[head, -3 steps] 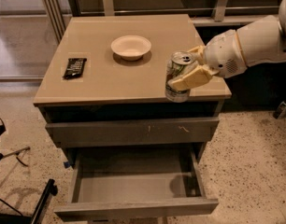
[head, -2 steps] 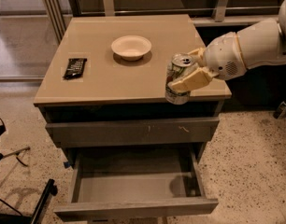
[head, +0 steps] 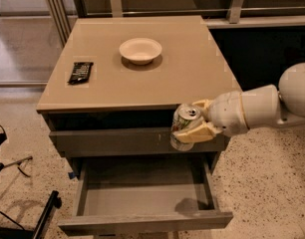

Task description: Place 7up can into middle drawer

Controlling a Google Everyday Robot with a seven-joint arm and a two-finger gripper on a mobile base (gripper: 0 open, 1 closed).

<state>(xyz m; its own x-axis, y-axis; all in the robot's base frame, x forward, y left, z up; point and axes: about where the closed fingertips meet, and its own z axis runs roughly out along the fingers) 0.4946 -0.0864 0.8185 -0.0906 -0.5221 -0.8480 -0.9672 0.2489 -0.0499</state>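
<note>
Your stock at this moment:

1. Gripper (head: 192, 126): right of centre in the frame, at the end of a white arm (head: 252, 111) that comes in from the right edge. Its beige fingers (head: 196, 132) are closed around the can, one across the lower front and one behind the top. It hangs in front of the cabinet, below the edge of the tabletop.

2. Can (head: 184, 119): clamped in the gripper, roughly upright with its silver top showing. You see it in front of the right part of the closed upper drawer front, above the right end of the open drawer. It touches neither the tabletop nor the drawer floor.

3. Middle drawer (head: 137, 198): pulled out towards the bottom of the frame, with a grey inner floor. A dark shadow (head: 190, 205) lies on the floor near its right front corner.

4. Upper drawer front (head: 112, 141): closed, grey, with pale scratch marks near its middle, directly above the open drawer.

5. Tabletop (head: 192, 68): tan, filling the upper middle of the frame.

6. Bowl (head: 140, 50): white, on the tabletop, upper centre, well apart from the can.

7. Dark packet (head: 80, 71): flat on the tabletop at the left, near the left edge.

8. Speckled floor (head: 272, 183): around the cabinet. Black gear (head: 45, 218) sits at the lower left corner; you cannot tell what it is.
</note>
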